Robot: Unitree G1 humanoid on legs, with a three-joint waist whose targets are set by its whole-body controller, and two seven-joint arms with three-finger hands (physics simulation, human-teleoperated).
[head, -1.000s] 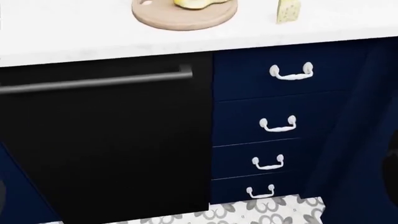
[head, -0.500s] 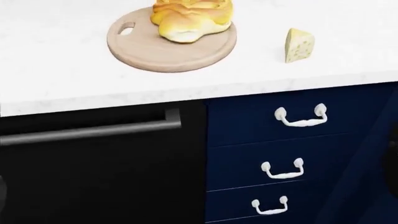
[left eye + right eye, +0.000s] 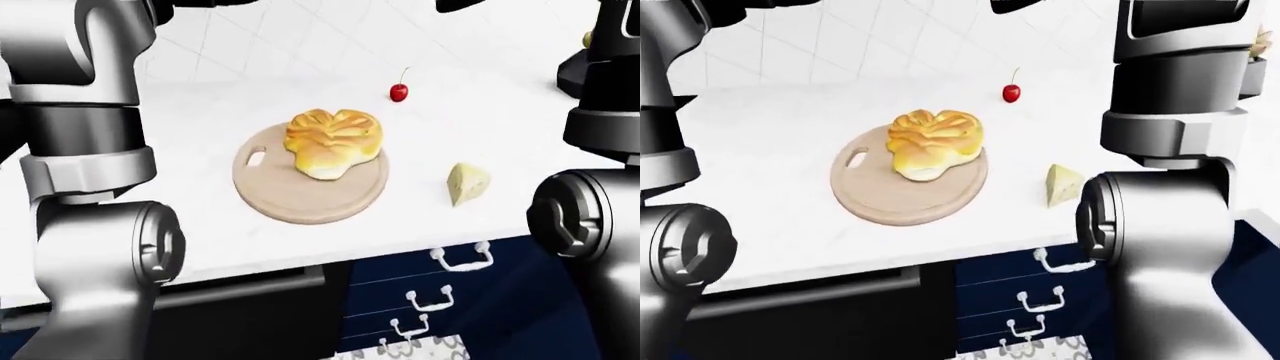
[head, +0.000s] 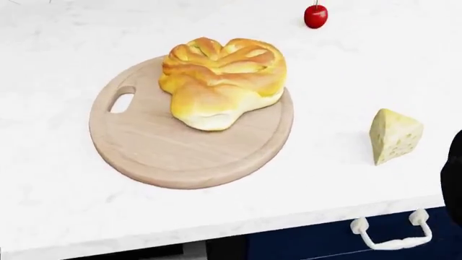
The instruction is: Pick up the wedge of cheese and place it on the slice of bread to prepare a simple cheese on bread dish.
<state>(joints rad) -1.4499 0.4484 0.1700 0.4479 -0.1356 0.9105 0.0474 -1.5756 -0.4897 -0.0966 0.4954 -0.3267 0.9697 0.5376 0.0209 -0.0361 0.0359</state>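
In the left-eye view, a white marble-look worktop [image 3: 200,225] runs across the picture under a white tiled wall [image 3: 290,30], with navy drawer fronts [image 3: 500,300] carrying white bail handles [image 3: 462,259] below its edge, a black appliance front beside them at lower left, and a scrap of patterned floor tile [image 3: 420,351] at the bottom. The robot's left arm [image 3: 90,210] fills the left edge and its right arm [image 3: 590,210] the right edge, both upright grey and black segments; neither hand shows, so I cannot tell how far open either is or whether it holds anything. In the head view, a round wooden cutting board [image 4: 144,146] with 1 handle slot lies on the worktop, and the bread [image 4: 222,80], a golden knotted loaf rather than a flat slice, sits on the board's upper right part. The wedge of cheese [image 4: 394,135], pale yellow with small holes, stands on the bare worktop well to the right of the board, apart from it and near the worktop's lower edge. 1 red cherry [image 4: 316,15] lies at the top, above the bread and off the board. In the right-eye view the same layout shows, with 4 drawer handles stacked below the cheese. No brand, label or writing can be read in any view.
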